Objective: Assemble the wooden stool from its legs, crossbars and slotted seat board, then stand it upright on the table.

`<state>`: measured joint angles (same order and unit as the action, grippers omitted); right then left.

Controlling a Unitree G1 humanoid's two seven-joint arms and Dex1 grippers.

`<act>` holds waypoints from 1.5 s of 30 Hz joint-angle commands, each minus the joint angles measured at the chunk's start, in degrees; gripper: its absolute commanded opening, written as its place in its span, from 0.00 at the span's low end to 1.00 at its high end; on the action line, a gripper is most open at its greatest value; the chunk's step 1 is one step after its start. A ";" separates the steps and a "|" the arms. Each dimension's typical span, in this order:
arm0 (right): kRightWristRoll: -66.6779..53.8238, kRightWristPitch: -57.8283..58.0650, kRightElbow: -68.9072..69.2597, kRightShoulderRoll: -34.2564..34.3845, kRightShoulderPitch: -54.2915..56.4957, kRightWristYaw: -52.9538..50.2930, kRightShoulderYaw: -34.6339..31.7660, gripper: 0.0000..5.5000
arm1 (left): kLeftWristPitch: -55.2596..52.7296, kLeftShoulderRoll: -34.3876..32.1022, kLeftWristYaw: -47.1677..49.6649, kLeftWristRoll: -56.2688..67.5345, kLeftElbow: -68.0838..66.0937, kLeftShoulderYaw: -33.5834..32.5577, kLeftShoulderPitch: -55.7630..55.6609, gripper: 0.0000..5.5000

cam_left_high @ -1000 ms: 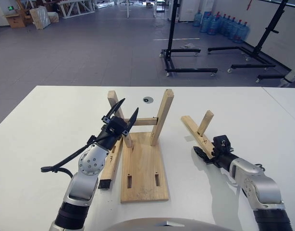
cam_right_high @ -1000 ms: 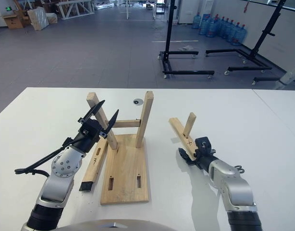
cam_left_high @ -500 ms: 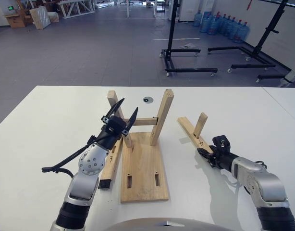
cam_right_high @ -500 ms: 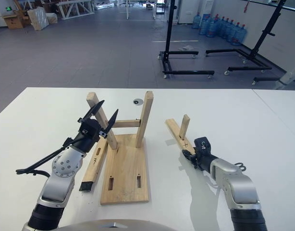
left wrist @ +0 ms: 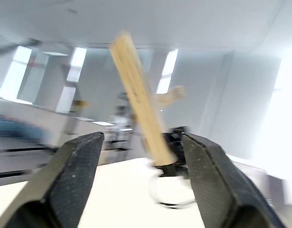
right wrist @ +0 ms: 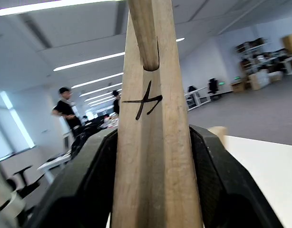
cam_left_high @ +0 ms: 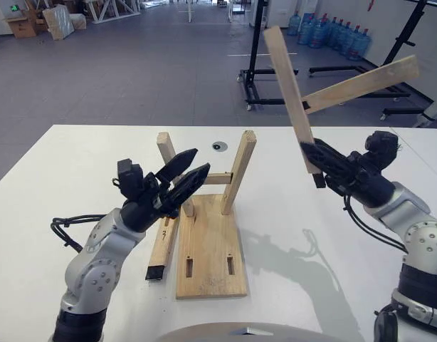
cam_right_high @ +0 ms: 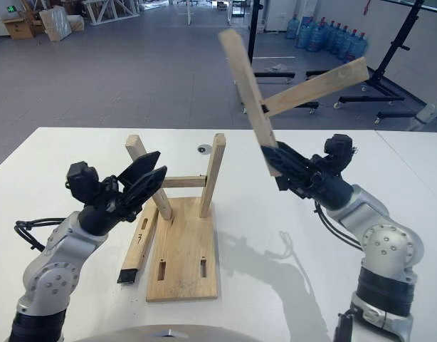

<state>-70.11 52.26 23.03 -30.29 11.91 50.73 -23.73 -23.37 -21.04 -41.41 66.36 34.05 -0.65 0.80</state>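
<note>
**Right arm holds a leg piece aloft; left arm poised by the half-built frame**

The right arm is bent upward, its end effector (cam_left_high: 319, 162) well above the white counter (cam_left_high: 48, 178). It pinches the lower end of a pale, square-cut wooden leg (cam_left_high: 288, 85) that leans up toward the robot's left. A flat crossbar (cam_left_high: 361, 80) juts from the leg at an angle. In the right wrist view the dark fingers (right wrist: 91, 180) press both sides of the leg's grainy face, which carries a pen mark below a round-ended slot.

The left arm reaches forward high over the counter. Its end effector (cam_left_high: 196, 161) is spread and holds nothing, just beside the tilted leg of the standing frame (cam_left_high: 236, 171). That frame is two legs joined by a short bar, planted on the slotted seat board (cam_left_high: 211, 260), which lies flat on the counter. A loose leg (cam_left_high: 161, 246) with a dark tip lies along the board's left edge.
</note>
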 commanded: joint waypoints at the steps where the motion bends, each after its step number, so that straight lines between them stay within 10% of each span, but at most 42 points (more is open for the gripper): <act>1: -0.08 -0.12 5.32 -0.98 -1.50 3.43 6.68 0.38 | -7.89 -3.78 -0.60 12.36 0.62 -0.80 -2.29 0.66; 13: 9.98 -5.08 -0.54 -1.27 -1.86 12.28 19.94 0.38 | -11.21 -1.88 5.66 15.77 -4.00 -2.43 -8.86 0.73; 20: 11.54 -5.72 -1.47 -1.80 -2.22 12.10 20.93 0.38 | -11.68 -1.61 3.13 15.06 -5.35 -3.23 -7.35 0.51; 32: 14.18 -7.11 -4.59 -3.46 -2.31 13.39 20.98 0.38 | -9.58 -0.63 -0.50 5.32 -6.77 -1.92 -7.30 0.37; 36: 13.74 -5.83 -4.06 -5.50 -3.46 15.25 20.94 0.53 | -9.02 -0.18 -0.44 4.60 -6.08 -3.23 -7.32 0.37; 45: 12.77 -6.42 -7.70 -11.25 -5.73 13.86 10.24 0.62 | -9.69 -9.93 -8.19 9.13 -2.18 -18.09 -1.62 0.37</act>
<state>-57.52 46.18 16.53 -39.74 6.57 66.08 -10.14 -32.51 -26.62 -45.81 73.92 30.58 -13.53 -3.66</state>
